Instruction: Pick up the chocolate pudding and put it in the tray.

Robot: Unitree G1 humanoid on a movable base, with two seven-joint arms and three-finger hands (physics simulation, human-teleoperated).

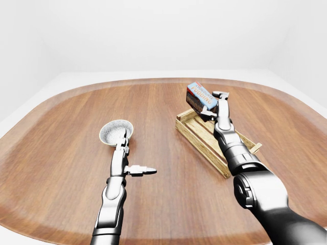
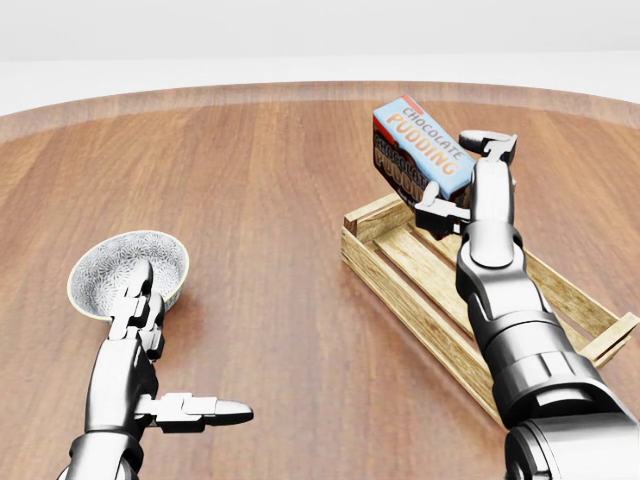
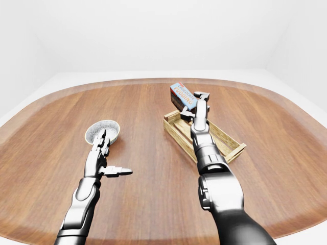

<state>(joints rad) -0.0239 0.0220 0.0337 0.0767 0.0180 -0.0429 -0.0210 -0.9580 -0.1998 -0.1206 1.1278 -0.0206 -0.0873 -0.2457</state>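
1. Nearest, at the lower left of the head view, the left hand (image 2: 150,345) hovers just above the table (image 2: 270,260) with its fingers spread and nothing in them; one finger points to the right, the others reach up toward the bowl.
2. Just past those fingertips sits one small patterned bowl (image 2: 120,268), upright on the wood. I cannot tell whether the fingers touch its rim.
3. On the right, the right arm stretches up the view over one wooden tray (image 2: 400,275), a slatted crate lying at a slant on the table.
4. At the arm's end, the right hand (image 2: 465,185) grasps one pudding box (image 2: 420,148), fingers closed against its long edges.
5. The box is blue on its top face with "Chocolate Pudding" printed on it. It is tilted, held in the air above the tray's upper left corner, and does not rest inside.
6. Count: one box, one tray, one bowl, two hands.
7. The table is a large, rounded brown wooden top with a visible grain.
8. Farthest away, a pale floor (image 1: 163,74) and plain white walls (image 1: 153,30) surround the table.
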